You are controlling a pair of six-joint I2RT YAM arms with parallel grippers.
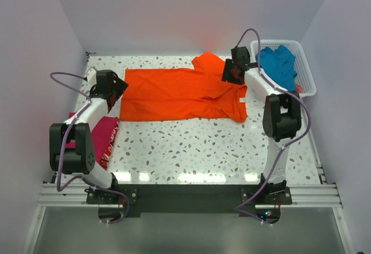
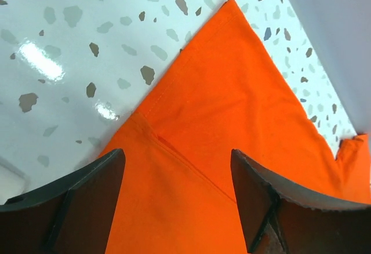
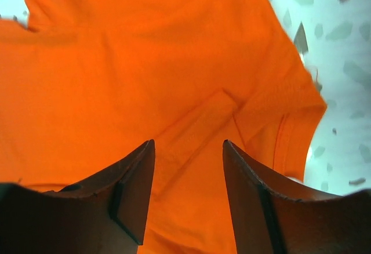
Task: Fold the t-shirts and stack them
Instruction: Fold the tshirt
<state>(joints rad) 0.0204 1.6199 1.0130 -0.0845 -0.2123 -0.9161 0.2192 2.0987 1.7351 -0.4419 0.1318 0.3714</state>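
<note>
The orange t-shirt (image 1: 179, 94) lies spread flat across the back middle of the table, one sleeve sticking up at the back right. My left gripper (image 1: 114, 87) hovers open over its left hem; in the left wrist view orange cloth (image 2: 232, 103) lies flat between the spread fingers (image 2: 98, 178), nothing pinched. My right gripper (image 1: 230, 71) is open above the shirt's collar end; its wrist view shows the collar rim (image 3: 290, 138) just beyond the fingers (image 3: 139, 167). A magenta-pink t-shirt (image 1: 104, 135) lies folded at the left edge. A teal-blue t-shirt (image 1: 278, 62) sits crumpled in the basket.
A white lattice basket (image 1: 307, 80) stands at the back right corner, close to the right arm. White walls close in on three sides. Speckled tabletop (image 1: 220, 149) lies in front of the orange shirt.
</note>
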